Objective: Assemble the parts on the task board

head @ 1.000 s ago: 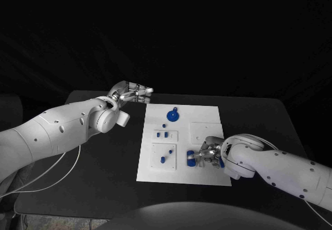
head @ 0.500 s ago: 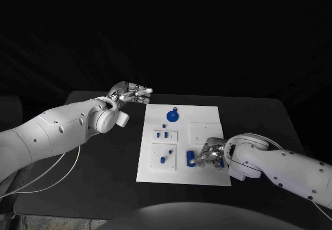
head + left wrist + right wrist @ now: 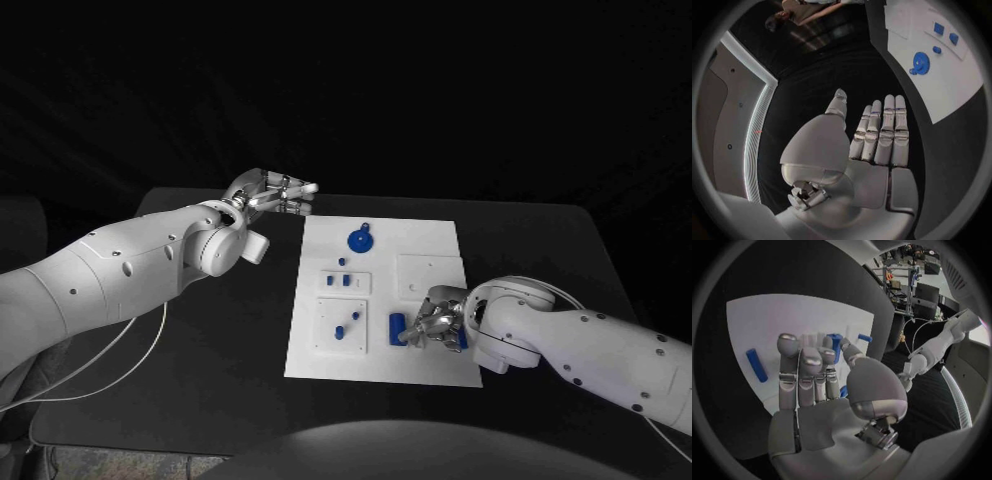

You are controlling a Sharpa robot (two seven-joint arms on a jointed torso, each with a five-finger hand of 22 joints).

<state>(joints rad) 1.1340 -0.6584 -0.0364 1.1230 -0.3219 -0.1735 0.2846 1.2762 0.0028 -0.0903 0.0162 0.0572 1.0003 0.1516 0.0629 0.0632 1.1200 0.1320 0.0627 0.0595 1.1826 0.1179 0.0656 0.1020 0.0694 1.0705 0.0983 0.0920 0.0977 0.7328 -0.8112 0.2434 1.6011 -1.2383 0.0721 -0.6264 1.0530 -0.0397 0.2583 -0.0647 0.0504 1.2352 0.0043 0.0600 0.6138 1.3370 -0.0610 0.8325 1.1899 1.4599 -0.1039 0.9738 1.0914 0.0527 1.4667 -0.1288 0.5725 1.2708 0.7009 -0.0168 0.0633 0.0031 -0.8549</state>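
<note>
The white task board [image 3: 433, 245] lies in the middle of the black table. On it sit a blue gear [image 3: 361, 240], small blue parts [image 3: 340, 282] and a blue oblong part [image 3: 397, 326]. My right hand [image 3: 437, 328] hovers low over the board's near right corner, right beside the oblong part. In the right wrist view its fingers [image 3: 801, 367] stretch over the board [image 3: 767, 325], and a blue piece [image 3: 836, 346] shows between thumb and fingertips; I cannot tell whether it is gripped. My left hand [image 3: 271, 192] is off the board's far left corner, fingers straight, holding nothing.
A panel at the board's near left carries two more blue parts [image 3: 348, 326]. In the left wrist view the gear [image 3: 921, 63] and the board [image 3: 942, 85] lie beyond the left hand [image 3: 873, 145]. Bare black table [image 3: 548, 240] surrounds the board.
My right hand has shifted slightly over the board's near right corner, its fingers working beside the oblong part. The left arm has not moved.
</note>
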